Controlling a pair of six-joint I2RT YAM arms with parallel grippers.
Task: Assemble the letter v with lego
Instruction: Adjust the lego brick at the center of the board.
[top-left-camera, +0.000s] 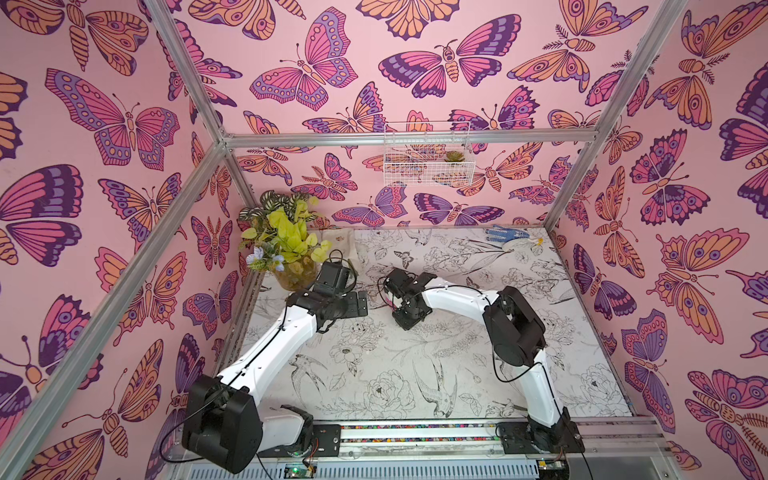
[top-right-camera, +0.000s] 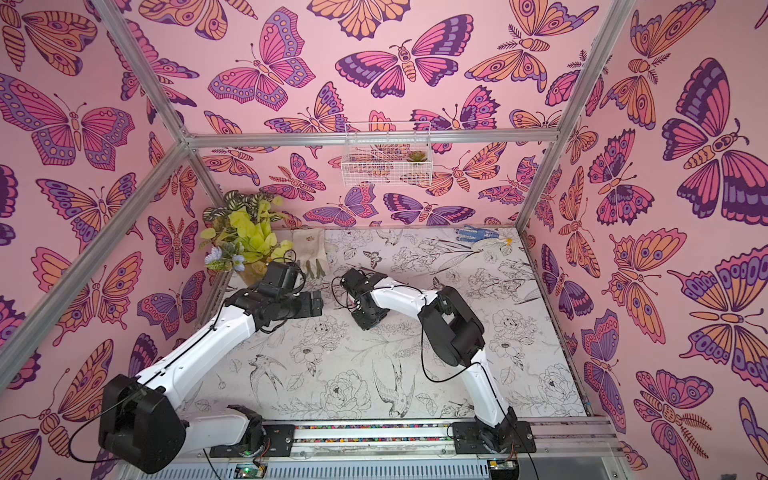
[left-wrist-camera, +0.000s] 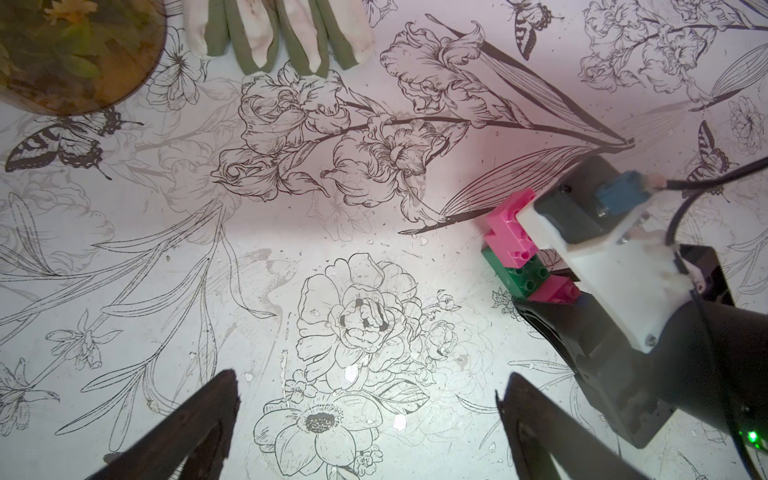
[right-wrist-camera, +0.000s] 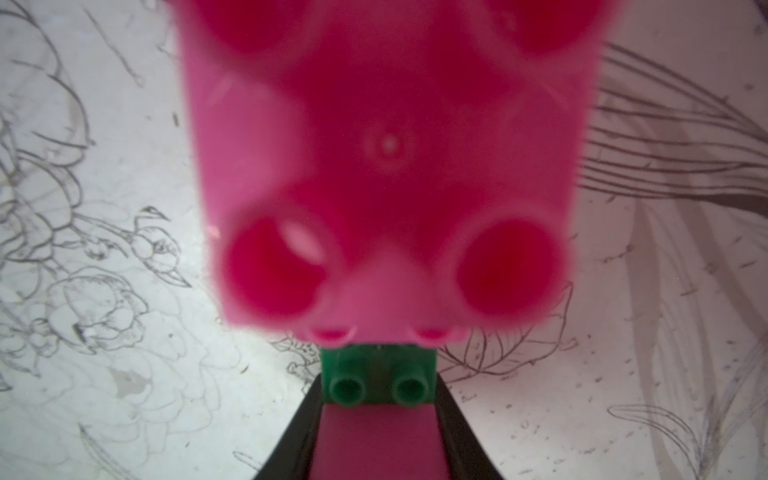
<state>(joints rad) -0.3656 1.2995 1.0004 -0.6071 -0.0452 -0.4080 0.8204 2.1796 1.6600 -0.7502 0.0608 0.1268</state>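
The room is a box with pink butterfly walls (top-left-camera: 374, 62) on every side, held by an aluminium frame (top-left-camera: 411, 137). The table (top-left-camera: 395, 374) is white, with black line drawings of flowers and birds. A rail (top-left-camera: 415, 432) carrying both arm bases runs along its 6 o'clock edge. In both top views a white wire basket (top-left-camera: 428, 166) hangs on the back wall at 12 o'clock. A leafy plant (top-left-camera: 286, 237) in a pot stands in the table corner at 10 o'clock. A beige and green glove (top-right-camera: 309, 253) lies just beside it, and a blue glove (top-left-camera: 509, 237) lies in the corner at 1 o'clock.

Both arms reach toward the far middle of the table. The left gripper (left-wrist-camera: 365, 415) has its jaws spread wide, with nothing between them. The right gripper (right-wrist-camera: 379, 399) is at 3 o'clock from it, near but apart, and its jaws are closed on the lego (left-wrist-camera: 519, 266).

The lego is a small stepped stack. It has a green brick (left-wrist-camera: 519, 278) in the middle, two pink bricks (left-wrist-camera: 509, 232) on one end and a third pink brick (left-wrist-camera: 555, 291) on the other end, where a black finger touches it. In the right wrist view a pink brick sits between the fingers, and another pink brick fills most of the view, blurred. Whether the stack touches the table, I cannot tell.
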